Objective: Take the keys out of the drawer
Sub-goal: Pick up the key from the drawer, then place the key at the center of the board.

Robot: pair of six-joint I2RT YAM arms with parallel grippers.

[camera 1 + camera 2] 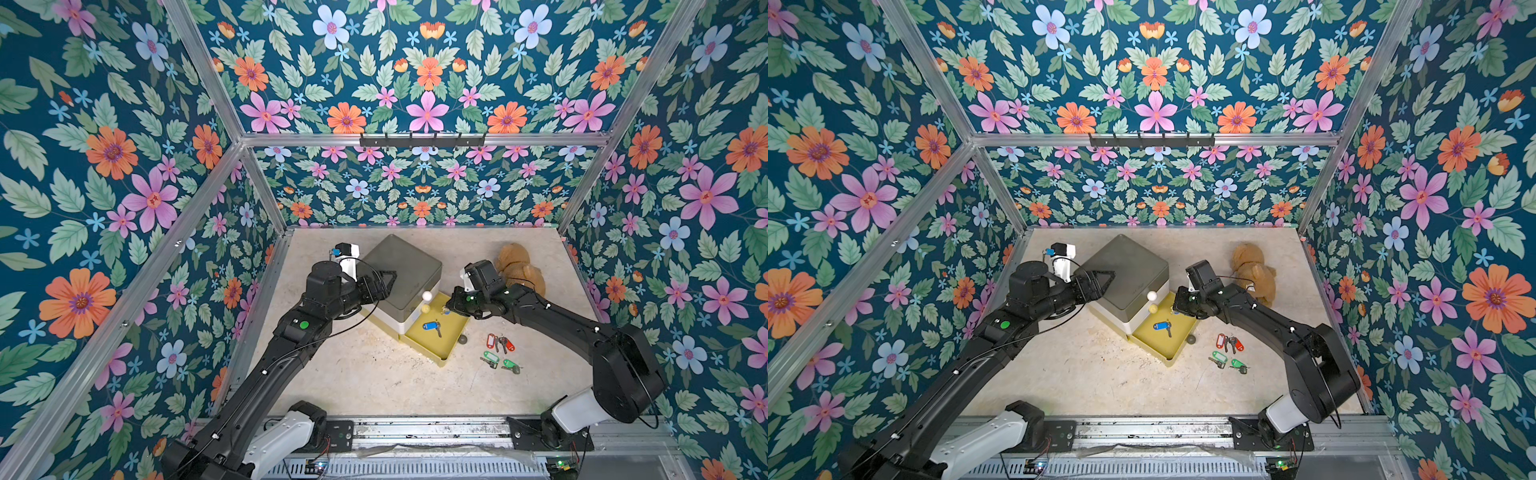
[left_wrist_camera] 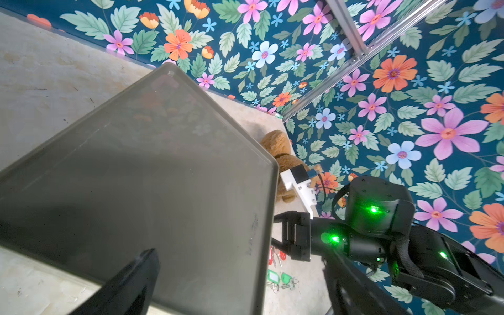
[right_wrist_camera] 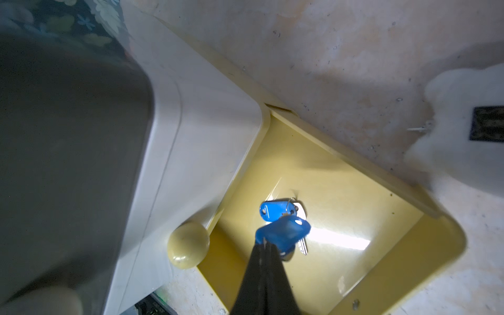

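The yellow drawer (image 1: 440, 359) stands pulled out of the grey-topped drawer unit (image 1: 401, 270). My right gripper (image 3: 266, 241) hangs over the drawer, shut on a blue-tagged key (image 3: 283, 231) held just above the drawer floor. A second blue-tagged key (image 3: 272, 211) lies flat in the drawer, visible in both top views (image 1: 431, 326) (image 1: 1162, 326). Two red-tagged keys (image 1: 500, 344) and two green-tagged keys (image 1: 498, 361) lie on the table right of the drawer. My left gripper (image 1: 384, 282) is open at the unit's left edge, one finger (image 2: 131, 286) showing over the grey top (image 2: 163, 177).
A brown plush toy (image 1: 517, 266) lies behind my right arm at the back right. A white knob (image 1: 427, 296) and a yellow knob (image 1: 426, 308) stick out of the unit's front. A small dark ball (image 1: 462, 340) lies beside the drawer's right wall.
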